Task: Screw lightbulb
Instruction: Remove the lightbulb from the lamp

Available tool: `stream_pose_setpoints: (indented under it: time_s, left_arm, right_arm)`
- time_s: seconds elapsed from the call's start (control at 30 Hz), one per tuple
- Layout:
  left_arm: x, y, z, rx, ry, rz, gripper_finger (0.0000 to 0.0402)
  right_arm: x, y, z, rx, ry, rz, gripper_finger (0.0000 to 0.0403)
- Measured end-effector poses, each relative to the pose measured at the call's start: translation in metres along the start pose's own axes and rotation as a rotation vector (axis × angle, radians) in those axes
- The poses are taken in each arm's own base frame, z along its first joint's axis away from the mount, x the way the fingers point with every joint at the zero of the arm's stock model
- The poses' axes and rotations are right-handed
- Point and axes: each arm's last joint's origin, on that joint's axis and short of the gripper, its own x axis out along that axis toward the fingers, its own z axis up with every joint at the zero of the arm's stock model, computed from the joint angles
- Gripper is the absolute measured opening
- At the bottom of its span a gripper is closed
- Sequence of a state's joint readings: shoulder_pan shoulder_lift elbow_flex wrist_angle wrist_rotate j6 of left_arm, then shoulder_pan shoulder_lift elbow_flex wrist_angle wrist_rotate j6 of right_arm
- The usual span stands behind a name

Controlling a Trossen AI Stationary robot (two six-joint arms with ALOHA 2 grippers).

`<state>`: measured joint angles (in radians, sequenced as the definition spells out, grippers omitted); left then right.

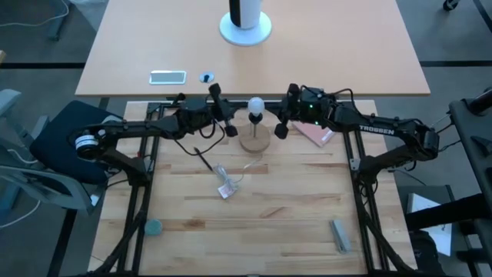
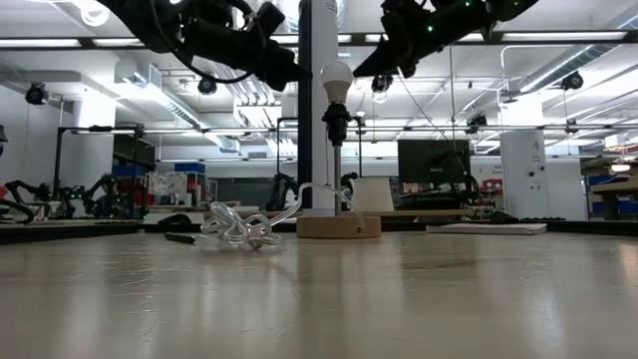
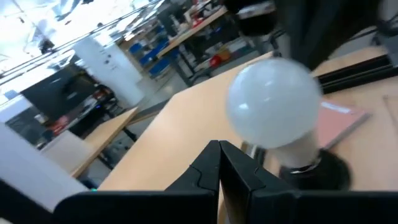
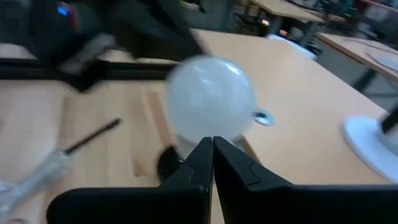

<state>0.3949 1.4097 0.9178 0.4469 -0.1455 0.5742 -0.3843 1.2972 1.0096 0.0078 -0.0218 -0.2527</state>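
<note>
The white frosted lightbulb [image 1: 255, 104] sits upright in the black socket [image 1: 254, 117]. The socket stands on a thin post over a round wooden base [image 1: 254, 141] at the table's far middle. In the low view the lightbulb [image 2: 337, 78] tops the post. My left gripper [image 1: 230, 129] is shut, just left of the lightbulb [image 3: 273, 109] and apart from it. My right gripper [image 1: 282, 128] is shut, just right of the lightbulb [image 4: 210, 93] and apart from it. Both hang above the table at about bulb height [image 2: 289, 72] [image 2: 365, 68].
A clear cable bundle [image 1: 225, 185] and a black pen [image 1: 203, 158] lie near the base. A pink pad [image 1: 315, 135] lies under my right arm. A teal disc [image 1: 154, 227] and a grey bar [image 1: 340, 235] lie toward the near edge. A white stand [image 1: 246, 28] is on the far table.
</note>
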Motion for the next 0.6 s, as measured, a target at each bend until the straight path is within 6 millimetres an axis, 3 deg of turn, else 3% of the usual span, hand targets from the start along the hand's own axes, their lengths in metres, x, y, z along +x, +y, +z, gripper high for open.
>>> stream_pose_setpoints:
  time_s: [0.6]
  left_arm:
    - [0.0095, -0.0069, -0.0072, 0.019, -0.058, -0.097, 0.0000]
  right_arm:
    - [0.0076, 0.0002, -0.0013, 0.005, -0.017, -0.002, 0.0007]
